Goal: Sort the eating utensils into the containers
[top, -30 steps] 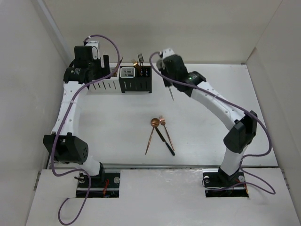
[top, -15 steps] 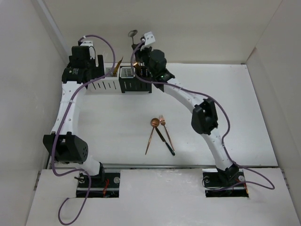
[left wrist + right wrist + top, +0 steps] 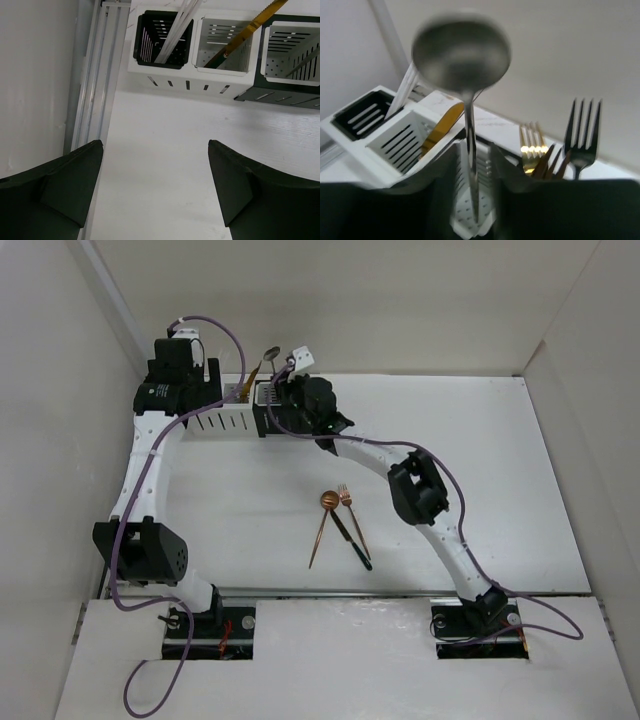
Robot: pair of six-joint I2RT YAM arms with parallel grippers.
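Note:
The four caddies point(image 3: 240, 415) stand in a row at the back left. In the right wrist view a silver spoon point(image 3: 461, 55) stands bowl up. Its handle runs down between my right gripper's point(image 3: 473, 165) fingers, its tip inside the third caddy, a white one point(image 3: 470, 217). The jaws stand a little apart, with a gap on each side of the handle. My left gripper point(image 3: 155, 190) is open and empty above the table in front of the caddies. A copper spoon point(image 3: 322, 525), a copper fork point(image 3: 352, 515) and a dark-handled utensil point(image 3: 352, 540) lie mid-table.
Pale chopsticks point(image 3: 175, 25) stand in the black first caddy and a gold knife point(image 3: 245, 30) in the white second. A gold fork point(image 3: 532, 145) and a silver fork point(image 3: 582, 132) stand in the fourth. Enclosure walls rise at the left and back.
My right arm swung left from the back of the table to the caddies with the spoon bowl up, then lowered it into the third caddy. The left arm barely moved.

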